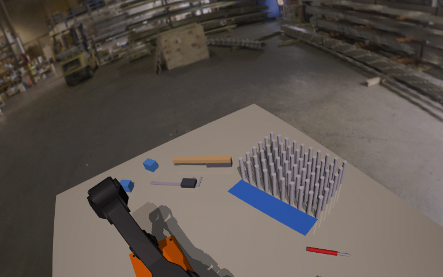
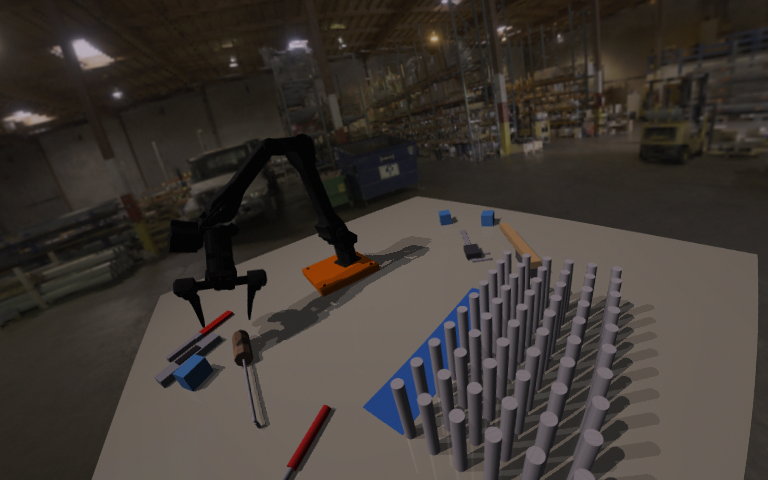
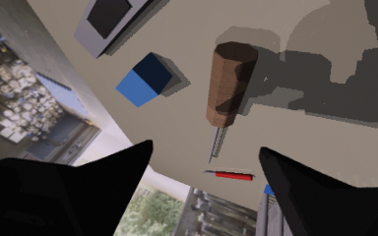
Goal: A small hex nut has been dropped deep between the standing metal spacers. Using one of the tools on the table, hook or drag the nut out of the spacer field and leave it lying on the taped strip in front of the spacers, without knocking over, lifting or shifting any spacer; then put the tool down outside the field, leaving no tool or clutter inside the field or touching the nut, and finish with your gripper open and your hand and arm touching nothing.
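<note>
Jaws open (image 2: 226,321) (image 3: 206,148), hooked tool (image 2: 249,384) (image 3: 227,90) lying lengthwise, handle armward

The strip (image 1: 272,208) (image 2: 421,370) lies before the spacers (image 1: 291,193) (image 2: 509,428), on the table (image 1: 202,221) (image 2: 339,362) (image 3: 315,143).

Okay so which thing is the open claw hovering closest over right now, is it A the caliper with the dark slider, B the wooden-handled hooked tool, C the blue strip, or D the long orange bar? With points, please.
B: the claw (image 2: 226,322) (image 3: 205,148) hangs open above the wooden handle (image 2: 241,346) (image 3: 230,86).
</note>
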Robot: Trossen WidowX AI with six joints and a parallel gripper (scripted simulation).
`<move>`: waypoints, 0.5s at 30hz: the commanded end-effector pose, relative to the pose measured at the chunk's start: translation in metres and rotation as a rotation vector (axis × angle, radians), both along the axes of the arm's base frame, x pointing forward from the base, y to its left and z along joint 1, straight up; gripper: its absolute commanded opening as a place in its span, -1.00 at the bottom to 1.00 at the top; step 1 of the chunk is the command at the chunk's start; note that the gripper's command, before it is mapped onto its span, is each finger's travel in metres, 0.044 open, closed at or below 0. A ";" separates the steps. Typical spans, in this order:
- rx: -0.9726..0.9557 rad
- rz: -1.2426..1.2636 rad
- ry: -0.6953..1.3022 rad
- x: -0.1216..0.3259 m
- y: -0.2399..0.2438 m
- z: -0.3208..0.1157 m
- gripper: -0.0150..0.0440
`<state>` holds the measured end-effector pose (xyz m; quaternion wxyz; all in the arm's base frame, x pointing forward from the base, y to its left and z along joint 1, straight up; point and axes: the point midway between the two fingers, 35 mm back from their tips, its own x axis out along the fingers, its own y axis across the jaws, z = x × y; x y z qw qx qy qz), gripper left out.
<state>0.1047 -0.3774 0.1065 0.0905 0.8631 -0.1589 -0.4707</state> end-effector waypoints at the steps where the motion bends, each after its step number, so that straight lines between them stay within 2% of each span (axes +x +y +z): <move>1: 0.060 0.005 -0.012 0.001 -0.002 -0.002 1.00; 6: 0.262 0.005 -0.055 0.002 -0.006 -0.008 1.00; 11: 0.270 0.004 -0.057 0.002 -0.006 -0.008 1.00; 15: 0.270 0.004 -0.057 0.002 -0.006 -0.008 0.64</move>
